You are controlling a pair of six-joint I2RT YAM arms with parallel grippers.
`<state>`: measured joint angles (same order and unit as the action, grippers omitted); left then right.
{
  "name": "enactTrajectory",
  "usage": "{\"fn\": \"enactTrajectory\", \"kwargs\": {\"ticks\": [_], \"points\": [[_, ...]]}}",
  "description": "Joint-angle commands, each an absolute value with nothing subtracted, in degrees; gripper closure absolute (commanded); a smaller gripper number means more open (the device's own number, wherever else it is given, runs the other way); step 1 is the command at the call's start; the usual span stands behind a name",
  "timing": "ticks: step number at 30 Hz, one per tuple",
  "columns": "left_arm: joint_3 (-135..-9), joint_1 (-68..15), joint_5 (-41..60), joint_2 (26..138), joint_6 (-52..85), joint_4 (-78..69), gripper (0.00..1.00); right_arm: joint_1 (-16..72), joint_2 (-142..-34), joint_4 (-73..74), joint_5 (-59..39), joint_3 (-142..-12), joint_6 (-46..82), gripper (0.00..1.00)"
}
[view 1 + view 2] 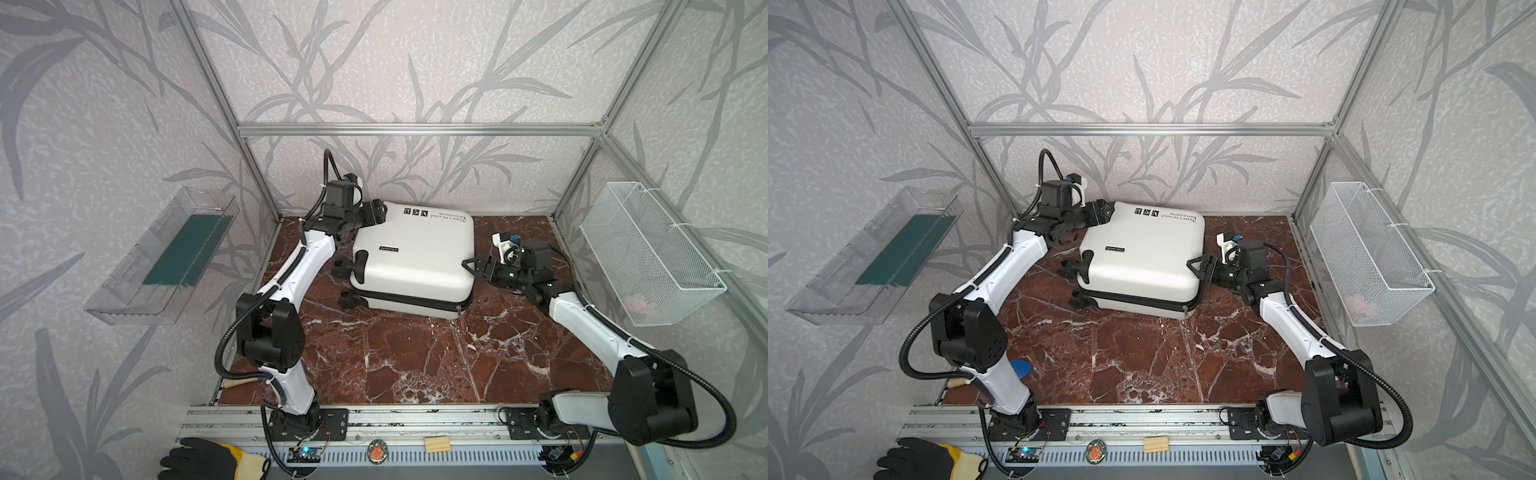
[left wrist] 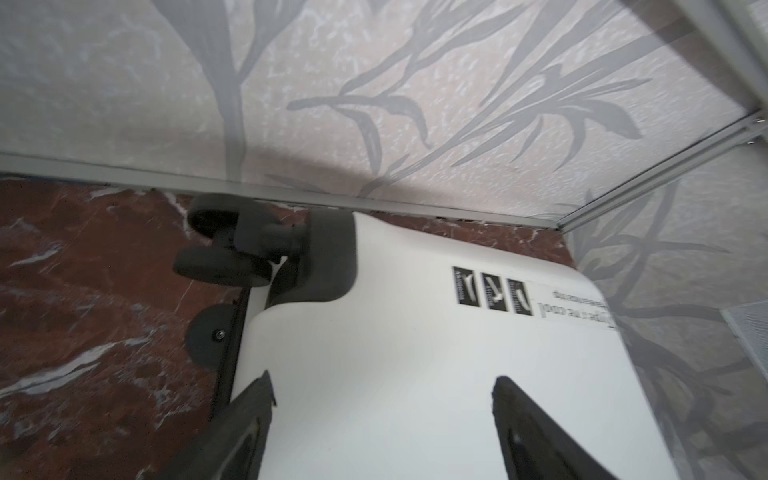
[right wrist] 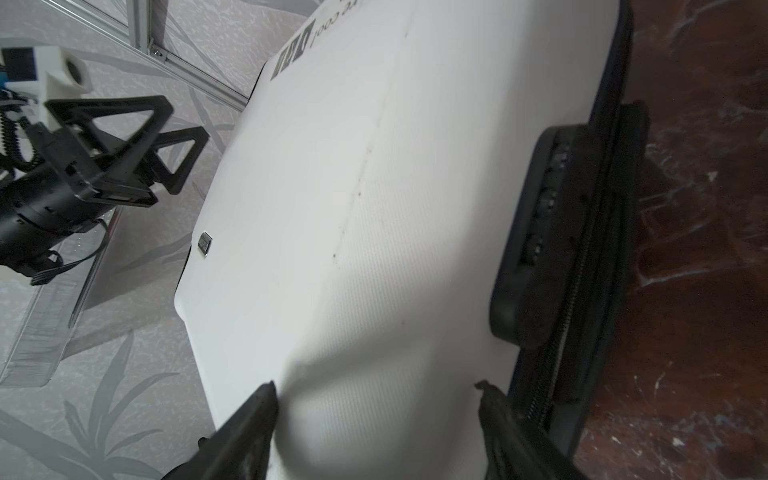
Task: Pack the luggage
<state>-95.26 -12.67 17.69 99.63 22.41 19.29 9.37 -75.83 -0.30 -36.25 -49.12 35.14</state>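
Luggage [image 1: 415, 253] — closed, flat — between left gripper [image 1: 379, 214] and right gripper [image 1: 473, 266]

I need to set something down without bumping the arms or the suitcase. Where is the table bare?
Bare: the front of the marble tabletop, between the luggage and the front rail. Crowded: the luggage's left side with its wheels and the left gripper at the back corner, and its right edge, where the right gripper sits.

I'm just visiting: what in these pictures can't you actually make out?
- What the luggage holds: its closed shell hides the inside in every view.
- Its printed text: too small in both top views, blurred in the left wrist view.
- The pinkish thing in the wire basket: blurred behind mesh in both top views.
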Motion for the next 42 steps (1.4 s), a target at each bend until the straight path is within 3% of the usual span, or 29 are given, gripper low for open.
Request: {"fn": "enactTrajectory", "kwargs": {"ticks": [1, 12, 17, 29, 42], "points": [[-96.23, -12.15, 22.52, 94.28, 20.96, 23.64, 0.16, 6.28, -74.96, -2.86, -36.02, -51.32, 36.05, 0.24], [-64.44, -12.3, 22.76, 63.5, 30.71, 26.19, 0.12, 5.45, -73.98, -3.54, -37.35, -50.75, 37.48, 0.22], [-53.54, -12.37, 21.45, 55.61, 33.79, 23.32, 0.11, 6.26, -72.0, -4.02, -38.49, -49.31, 37.75, 0.22], [-49.32, -12.3, 23.82, 63.81, 34.15, 11.28, 0.11, 11.64, -69.95, -4.24, -35.49, -47.12, 38.55, 0.22], [-59.25, -11.71, 22.24, 76.62, 27.83, 10.42, 0.11, 24.6, -73.27, 0.51, -32.44, -48.55, 42.0, 0.23]]}}
